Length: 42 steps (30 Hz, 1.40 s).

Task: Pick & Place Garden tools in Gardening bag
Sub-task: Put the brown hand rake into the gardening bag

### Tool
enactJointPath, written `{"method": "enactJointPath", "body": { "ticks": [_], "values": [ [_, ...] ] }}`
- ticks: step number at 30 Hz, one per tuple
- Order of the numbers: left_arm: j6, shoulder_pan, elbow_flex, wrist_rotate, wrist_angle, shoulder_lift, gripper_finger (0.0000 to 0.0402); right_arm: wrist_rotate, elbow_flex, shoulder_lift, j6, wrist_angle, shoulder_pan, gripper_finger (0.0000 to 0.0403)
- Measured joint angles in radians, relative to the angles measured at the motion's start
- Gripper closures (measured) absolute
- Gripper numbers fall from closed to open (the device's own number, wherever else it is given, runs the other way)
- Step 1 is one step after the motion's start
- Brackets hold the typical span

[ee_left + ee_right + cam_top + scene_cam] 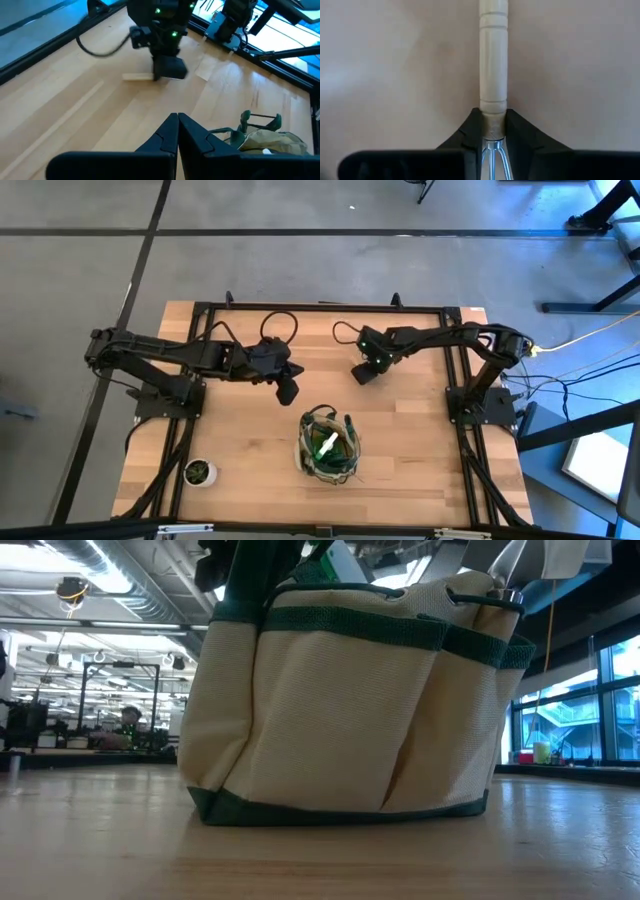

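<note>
A wooden-handled fork (492,75) lies on the desk near its far edge, clamped by the right end effector (492,132) at the ferrule. Gripped so near the tines, it could pivot or slip when lifted. Its tines are cut off. The gardening bag (328,446) sits toward the near edge; its contents are hard to make out. The left end effector (177,131), clenched on nothing, is held nearby.
</note>
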State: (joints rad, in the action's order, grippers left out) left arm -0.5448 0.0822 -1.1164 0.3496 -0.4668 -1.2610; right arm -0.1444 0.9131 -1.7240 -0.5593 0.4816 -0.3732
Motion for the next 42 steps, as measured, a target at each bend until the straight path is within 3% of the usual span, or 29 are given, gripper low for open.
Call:
{"method": "enactJointPath", "body": {
  "ticks": [13, 22, 30, 35, 42],
  "values": [
    [0.144, 0.005, 0.000, 0.098, 0.000, 0.000, 0.0400, -0.462, 0.477, 0.002, -0.005, 0.433, -0.025, 0.0348],
    [0.524, 0.091, 0.000, 0.335, 0.032, 0.000, 0.0400, -0.732, 0.716, 0.003, -0.122, 0.467, -0.032, 0.0348],
    [0.891, 0.122, -0.002, 0.583, 0.234, -0.017, 0.0397, -0.809, 0.758, 0.003, -0.241, 0.388, -0.039, 0.0348],
    [1.041, 0.084, -0.002, 0.576, 0.313, -0.044, 0.0379, -0.809, 0.758, 0.003, -0.304, 0.294, -0.042, 0.0348],
    [1.149, 0.072, -0.002, 0.574, 0.368, -0.091, 0.0316, -0.780, 0.759, 0.003, -0.420, 0.157, -0.057, 0.0348]
  ]
}}
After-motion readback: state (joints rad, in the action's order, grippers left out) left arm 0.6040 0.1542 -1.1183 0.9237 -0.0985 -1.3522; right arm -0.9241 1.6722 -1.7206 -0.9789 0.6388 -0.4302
